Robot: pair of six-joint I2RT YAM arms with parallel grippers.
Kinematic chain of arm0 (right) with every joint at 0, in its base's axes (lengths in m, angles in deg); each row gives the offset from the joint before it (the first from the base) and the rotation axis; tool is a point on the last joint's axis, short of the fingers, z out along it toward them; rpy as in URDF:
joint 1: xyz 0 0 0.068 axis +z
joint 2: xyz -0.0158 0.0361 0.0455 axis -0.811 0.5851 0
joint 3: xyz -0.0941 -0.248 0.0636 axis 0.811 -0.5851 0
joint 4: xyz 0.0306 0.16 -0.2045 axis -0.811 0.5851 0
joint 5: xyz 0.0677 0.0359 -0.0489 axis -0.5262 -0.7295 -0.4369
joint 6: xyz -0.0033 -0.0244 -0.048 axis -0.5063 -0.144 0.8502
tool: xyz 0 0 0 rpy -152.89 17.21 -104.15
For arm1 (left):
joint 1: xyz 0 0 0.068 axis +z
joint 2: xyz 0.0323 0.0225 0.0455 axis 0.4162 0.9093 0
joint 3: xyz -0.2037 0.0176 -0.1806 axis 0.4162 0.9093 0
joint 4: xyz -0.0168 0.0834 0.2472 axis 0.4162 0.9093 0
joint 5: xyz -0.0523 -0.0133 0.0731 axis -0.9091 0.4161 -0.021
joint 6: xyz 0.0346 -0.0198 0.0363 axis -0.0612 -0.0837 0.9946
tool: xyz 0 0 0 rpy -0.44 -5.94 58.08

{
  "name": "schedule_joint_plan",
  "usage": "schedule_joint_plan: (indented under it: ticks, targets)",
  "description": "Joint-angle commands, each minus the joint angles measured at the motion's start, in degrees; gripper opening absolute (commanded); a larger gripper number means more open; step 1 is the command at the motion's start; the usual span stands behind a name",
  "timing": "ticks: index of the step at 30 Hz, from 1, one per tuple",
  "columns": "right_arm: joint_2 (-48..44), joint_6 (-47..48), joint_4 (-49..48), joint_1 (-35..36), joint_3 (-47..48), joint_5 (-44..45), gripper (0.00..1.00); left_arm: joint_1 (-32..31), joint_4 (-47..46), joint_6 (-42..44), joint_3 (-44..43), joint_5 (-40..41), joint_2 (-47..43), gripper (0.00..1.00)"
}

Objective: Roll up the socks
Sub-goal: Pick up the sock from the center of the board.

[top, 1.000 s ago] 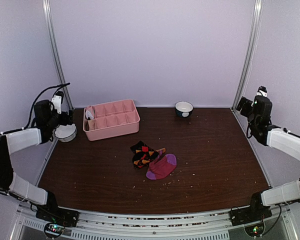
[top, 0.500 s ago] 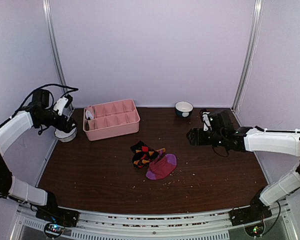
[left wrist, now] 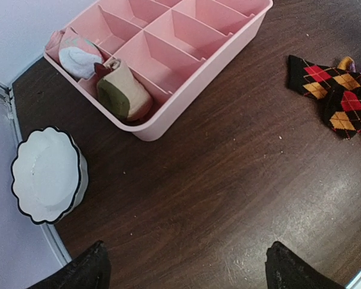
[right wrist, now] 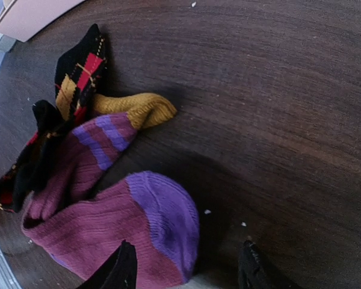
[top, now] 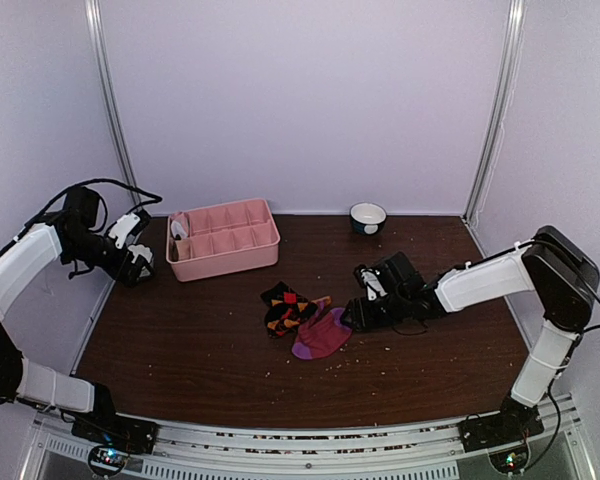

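- The socks lie in one loose heap on the counter (top: pixel 200 350), just off the near right corner of the pink tray (top: pixel 223 240) and outside it. The pink socks (top: pixel 323 333) are on the side away from the tray, with the argyle socks (top: pixel 285 307) overlapping them on the tray side.
- They look like light, limp knit. I judge they will bunch and drag across the smooth wood rather than lift cleanly, and pulling one may bring its tangled neighbours along.
- The best hold is probably a doubled edge — the purple toe or a cuff — pinched through its full thickness and low to the counter.
- The right pincer (right wrist: pixel 186 274) hangs over that purple toe, fingers apart and straddling it, gripping nothing.
- The left pincer (left wrist: pixel 189 274) hovers off the tray's left end, spread wide and empty — well apart from the heap.
- Two rolled bundles (left wrist: pixel 120 90) sit in the tray's left compartments, and a white bowl (left wrist: pixel 48 174) stands just beyond that end.
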Motion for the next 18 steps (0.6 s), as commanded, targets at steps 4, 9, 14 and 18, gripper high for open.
schedule_joint_plan:
  ticks: [4, 9, 14, 18]
  targets:
    - [4.22, -2.05, -5.36, 0.75, 3.99, -8.29, 0.42, 0.34, 2.68, 1.56, -1.26, -0.23, -0.36, 0.92]
    - [4.41, -2.16, -3.66, 1.37, 5.76, -9.04, 0.10, 0.26, 3.75, 1.23, -1.74, -0.01, 0.01, 0.92]
    - [-2.76, 0.08, 3.90, 2.65, 9.67, -6.96, 0.00, 0.24, 3.77, 1.05, -1.57, -0.32, -0.16, 0.92]
    - [-9.40, 2.52, 10.24, 4.86, 15.54, -3.61, 0.00, 0.27, 3.77, 0.69, -0.93, -2.13, -0.24, 0.95]
